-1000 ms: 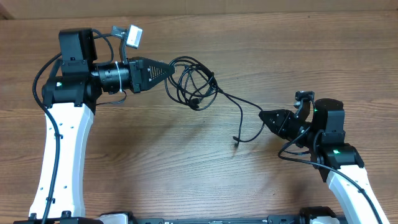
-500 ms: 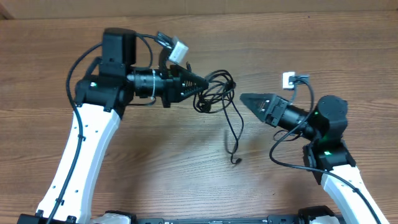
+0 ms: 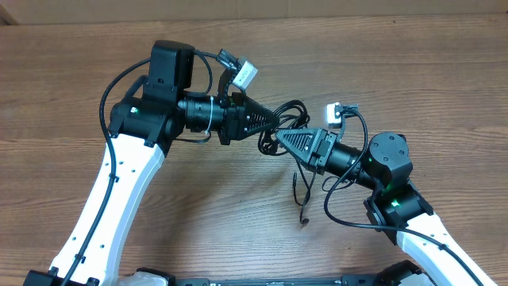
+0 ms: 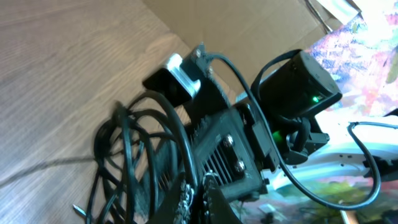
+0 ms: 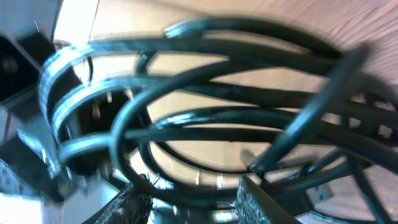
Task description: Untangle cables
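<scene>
Left end effector (image 3: 271,123) clamped on the cables (image 3: 294,111), knot just off its tip at 3 o'clock. Right end effector (image 3: 279,141) part open, nosed into the loops from 4 o'clock. Loose tail (image 3: 302,220) hangs toward 6 o'clock above the desk (image 3: 397,71); I'd say right is nearer it

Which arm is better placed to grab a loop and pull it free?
Right. The right tool is open with the cables right at its tip; the left tool is shut on them.
</scene>
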